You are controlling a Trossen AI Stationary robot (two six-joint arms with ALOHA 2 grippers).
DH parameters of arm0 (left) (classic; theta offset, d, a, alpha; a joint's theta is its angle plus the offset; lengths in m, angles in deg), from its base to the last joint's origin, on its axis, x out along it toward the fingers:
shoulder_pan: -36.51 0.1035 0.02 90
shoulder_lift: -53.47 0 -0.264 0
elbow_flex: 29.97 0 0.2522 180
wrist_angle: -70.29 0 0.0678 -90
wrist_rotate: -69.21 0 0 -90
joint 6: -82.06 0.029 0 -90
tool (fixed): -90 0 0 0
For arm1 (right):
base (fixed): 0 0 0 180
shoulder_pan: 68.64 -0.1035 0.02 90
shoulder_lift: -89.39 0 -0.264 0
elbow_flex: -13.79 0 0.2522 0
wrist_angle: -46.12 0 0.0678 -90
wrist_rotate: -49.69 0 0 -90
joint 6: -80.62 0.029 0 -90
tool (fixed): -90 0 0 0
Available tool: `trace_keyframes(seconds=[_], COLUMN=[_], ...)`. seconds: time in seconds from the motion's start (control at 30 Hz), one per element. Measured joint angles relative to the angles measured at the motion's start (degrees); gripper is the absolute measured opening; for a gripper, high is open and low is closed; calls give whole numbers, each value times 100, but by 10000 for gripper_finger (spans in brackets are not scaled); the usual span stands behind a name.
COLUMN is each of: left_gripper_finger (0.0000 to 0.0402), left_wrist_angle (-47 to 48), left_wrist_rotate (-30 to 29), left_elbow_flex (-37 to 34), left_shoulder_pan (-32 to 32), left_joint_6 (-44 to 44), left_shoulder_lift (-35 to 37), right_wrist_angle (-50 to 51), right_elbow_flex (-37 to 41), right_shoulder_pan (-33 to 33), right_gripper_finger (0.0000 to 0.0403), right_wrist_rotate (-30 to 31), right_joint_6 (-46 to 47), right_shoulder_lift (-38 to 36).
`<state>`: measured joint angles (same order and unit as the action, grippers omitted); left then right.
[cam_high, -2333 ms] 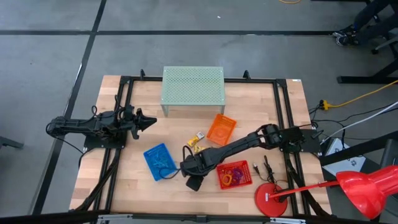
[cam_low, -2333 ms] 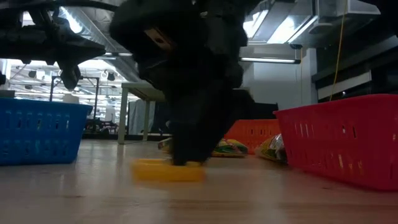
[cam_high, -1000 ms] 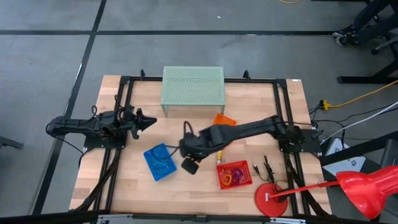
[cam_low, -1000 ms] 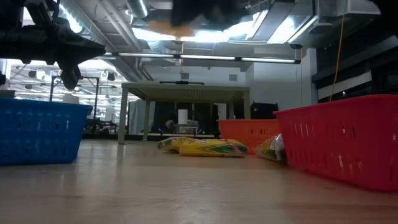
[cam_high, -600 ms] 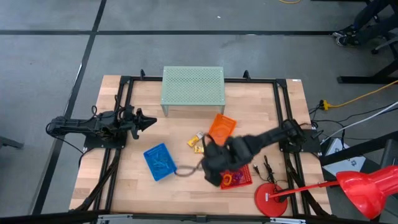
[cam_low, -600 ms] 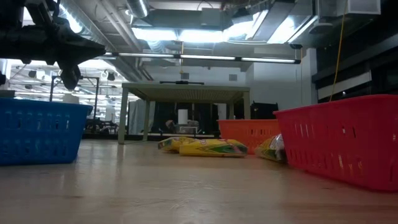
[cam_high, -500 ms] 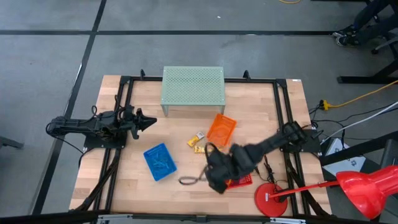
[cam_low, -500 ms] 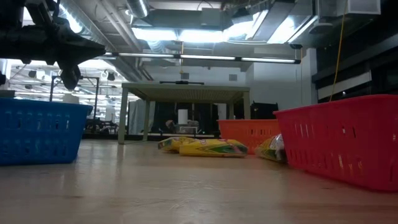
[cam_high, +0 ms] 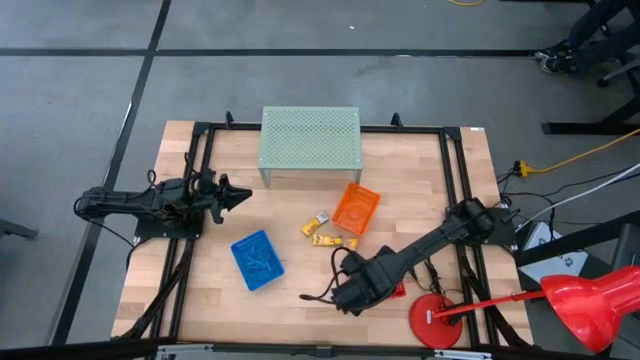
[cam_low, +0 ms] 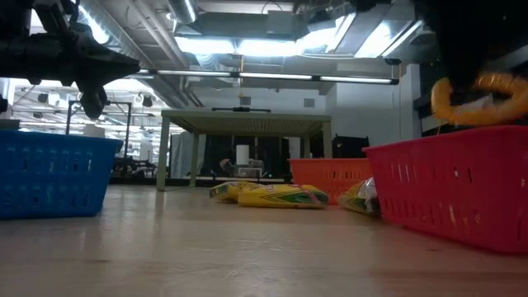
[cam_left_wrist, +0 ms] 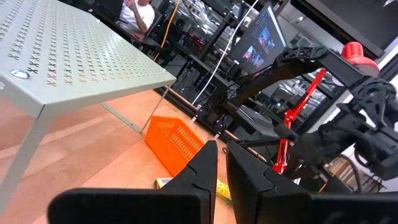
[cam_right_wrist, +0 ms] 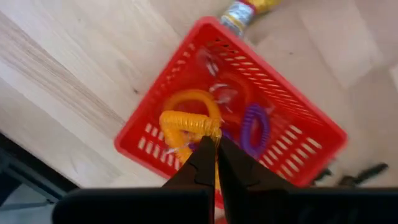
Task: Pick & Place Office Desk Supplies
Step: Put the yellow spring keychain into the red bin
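Observation:
My right gripper (cam_right_wrist: pixel 216 148) points down over the red basket (cam_right_wrist: pixel 292 134), shut on a yellow-orange coiled loop (cam_right_wrist: pixel 186 124). In the low view the loop (cam_low: pixel 474 99) hangs just above the basket's rim (cam_low: pixel 450 153). Purple and red loops (cam_right_wrist: pixel 258 127) lie in that basket. In the high view the arm covers most of the red basket (cam_high: pixel 398 291). Yellow-and-white boxes (cam_high: pixel 331 240) lie on the wood mid-table. My left gripper (cam_high: pixel 244 194) waits slightly open and level at the table's left, touching nothing. My right gripper pinches the coiled loop at one spot on its ring (cam_right_wrist: pixel 208 129) between its two fingers. The fingers come from above, pointing down. The loop hangs below them, clear of the red basket and the table.
A blue basket (cam_high: pixel 257 260) sits left of centre and an orange basket (cam_high: pixel 356 207) behind the boxes. The pale green perforated stand (cam_high: pixel 310 140) stands at the far edge. A big red round-based object (cam_high: pixel 437 321) stands at the near right corner.
My right gripper has swung from mid-table beside the blue basket toward the near right and risen over the red basket, rolling as it went. It has closed, and the loop has travelled with it, coming into the low view above the basket's rim.

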<state>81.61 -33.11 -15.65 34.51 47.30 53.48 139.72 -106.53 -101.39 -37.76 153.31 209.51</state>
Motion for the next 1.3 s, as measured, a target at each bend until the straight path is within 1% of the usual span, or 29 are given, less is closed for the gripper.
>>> trace_keyframes(seconds=[0.1,0.17,0.3,0.4,0.63,0.73,0.8,0.87,1.0,1.17,1.3], left_gripper_finger=[31,31,31,31,31,31,31,31,31,31,31], left_wrist_angle=[0,-2,-7,-11,-13,-15,-17,-17,-28,-31,-31], left_wrist_rotate=[1,0,0,-1,-2,0,-2,-2,-2,-4,-2], left_elbow_flex=[0,2,0,0,2,1,2,0,0,2,2], left_shoulder_pan=[0,0,0,-1,0,0,0,0,-2,-2,-2], left_joint_6=[0,0,0,0,0,0,0,0,0,0,0], left_shoulder_lift=[0,0,0,0,0,0,0,0,0,0,0], right_wrist_angle=[-423,-534,-1011,-1616,-2539,-3157,-3804,-4280,-4772,-4923,-4942], right_elbow_flex=[260,447,969,1631,3242,3808,4109,4283,4531,4610,4614], right_shoulder_pan=[54,84,174,206,134,68,65,70,65,68,65], right_gripper_finger=[1,1,0,0,0,0,0,0,0,13,28], right_wrist_rotate=[-61,-85,-134,3,-191,-201,-236,-236,-231,-186,-145], right_joint_6=[-3,0,92,315,960,1072,1086,1086,992,646,618], right_shoulder_lift=[-14,-89,-508,-1021,-2153,-2432,-2532,-2551,-2510,-2509,-2509])
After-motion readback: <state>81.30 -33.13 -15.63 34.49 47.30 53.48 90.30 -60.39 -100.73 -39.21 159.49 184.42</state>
